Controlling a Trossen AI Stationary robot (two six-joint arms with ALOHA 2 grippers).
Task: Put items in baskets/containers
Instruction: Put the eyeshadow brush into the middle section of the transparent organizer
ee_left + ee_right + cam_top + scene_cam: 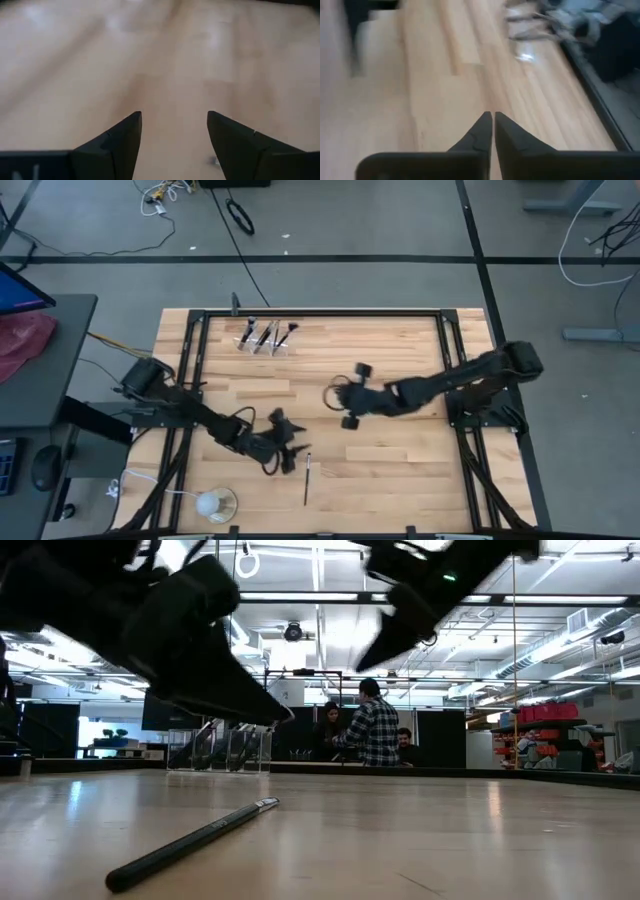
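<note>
One brush (307,479) lies loose, lower centre. The left claw (287,452) hovers beside it, fingers apart, presumably to grasp. The right claw (338,395), fingers together and empty, moves fast over mid-table. The clear holder (265,338), upper left, already carries brushes.

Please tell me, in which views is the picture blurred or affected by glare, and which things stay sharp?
Low view: bright ceiling lights glare behind the dark arms; the brush on the table is fairly sharp. Left wrist view: the wood is smeared, the open left gripper crisp. Right wrist view: the background is blurred, the shut right gripper sharp. High view: evenly lit.
</note>
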